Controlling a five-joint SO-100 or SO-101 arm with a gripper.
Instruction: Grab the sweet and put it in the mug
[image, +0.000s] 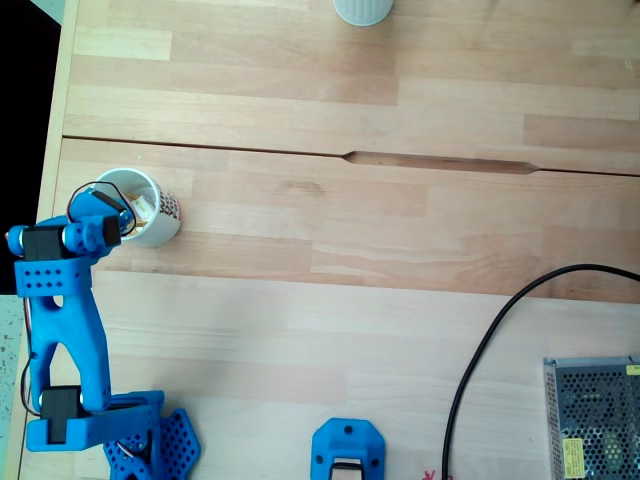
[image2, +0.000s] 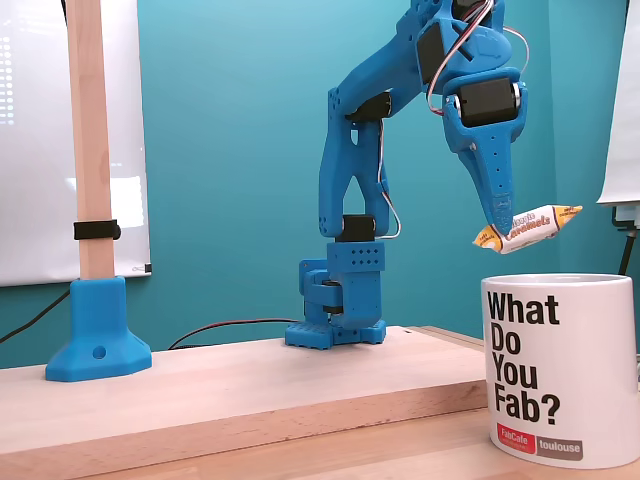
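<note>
In a fixed view from the side, my blue gripper (image2: 503, 226) points down and is shut on the sweet (image2: 530, 227), a white wrapped candy with orange twisted ends. The sweet hangs a little above the rim of the white mug (image2: 560, 370), which carries black lettering and a red label. In a fixed view from above, the mug (image: 152, 232) stands at the table's left, with a reddish dotted print on its side. There the gripper (image: 128, 217) hovers over the mug's opening, and the sweet (image: 147, 206) shows as a yellowish piece inside the rim's outline.
A pale ribbed cup (image: 362, 9) stands at the far edge. A black cable (image: 478, 352) and a metal mesh box (image: 594, 418) lie at the right, with a blue printed part (image: 348, 452) at the front. A wooden post on a blue foot (image2: 92, 250) stands beside the arm's base.
</note>
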